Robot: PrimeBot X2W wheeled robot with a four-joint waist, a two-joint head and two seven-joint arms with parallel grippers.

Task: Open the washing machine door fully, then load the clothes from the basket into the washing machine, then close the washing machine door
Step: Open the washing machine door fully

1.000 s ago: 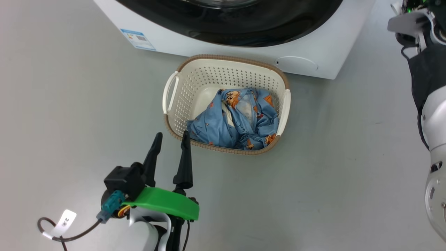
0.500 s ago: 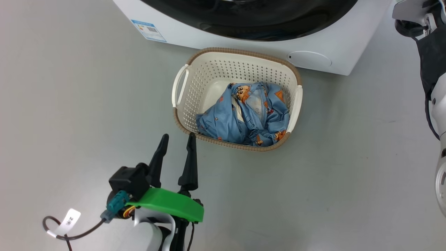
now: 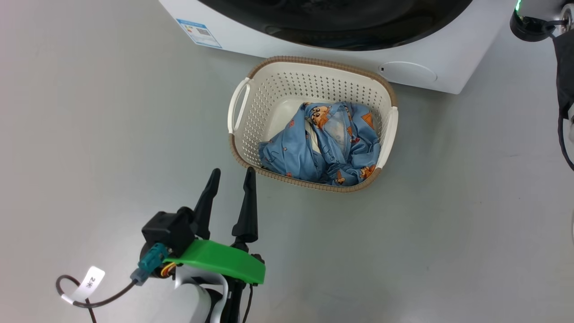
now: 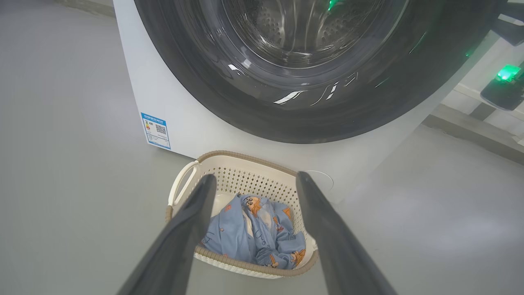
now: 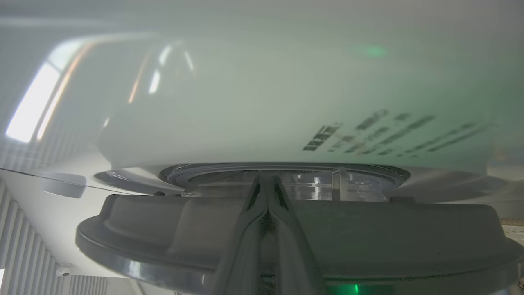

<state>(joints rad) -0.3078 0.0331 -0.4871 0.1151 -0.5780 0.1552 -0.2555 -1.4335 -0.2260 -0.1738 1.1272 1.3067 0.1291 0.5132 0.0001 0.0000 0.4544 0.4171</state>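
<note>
Shifted right and toward the far edge of the head view since a second ago, both the basket [image 3: 264, 130] and the washing machine [image 3: 244, 42] — camera swing, not theirs. Left gripper [image 3: 233, 170] low at near left over grey floor [image 3: 112, 134], fingers spread apart and empty, tips just short of the basket's near-left corner. Basket close under the machine's front, below the glossy black door [image 3: 341, 27]; touching or not, cannot tell. Light blue cartoon-print garment [image 3: 323, 143] bunched in the basket's right, near part. Right gripper [image 5: 266, 180] up at the door's dark rim, fingers pressed together — contact with the rim unclear.
</note>
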